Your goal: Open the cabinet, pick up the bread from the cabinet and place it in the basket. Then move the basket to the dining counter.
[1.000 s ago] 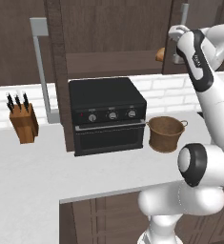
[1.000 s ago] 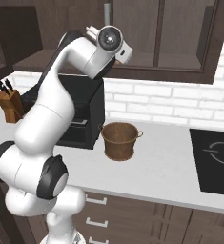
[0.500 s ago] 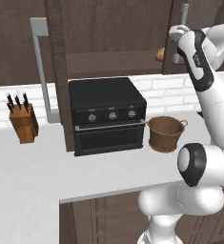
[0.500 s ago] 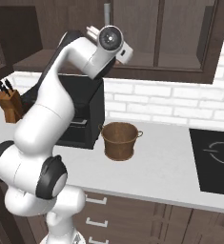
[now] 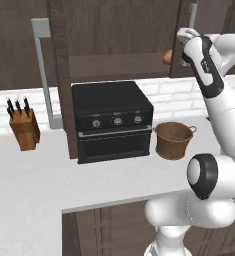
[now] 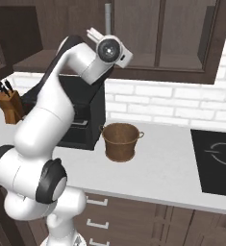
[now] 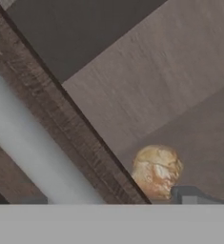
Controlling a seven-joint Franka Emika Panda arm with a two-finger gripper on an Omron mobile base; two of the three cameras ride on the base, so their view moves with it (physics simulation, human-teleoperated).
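Bread [image 7: 156, 170] sits low and right of centre in my hand view, on the cabinet [image 5: 114, 30] shelf beside a door's edge. I can't tell whether my gripper [image 7: 187, 194] is clenched. The basket [image 5: 173, 140] stands right of the oven [image 5: 111, 120].

My white worktop [image 5: 49, 185] carried a wooden knife block [image 5: 24, 128] at the left, a black countertop oven [image 5: 112, 120] in the middle and the woven basket [image 5: 173, 140] just right of the oven, apart from it. Up in the open cabinet [image 5: 114, 64], the bread [image 7: 156, 170] sat on the brown shelf floor.
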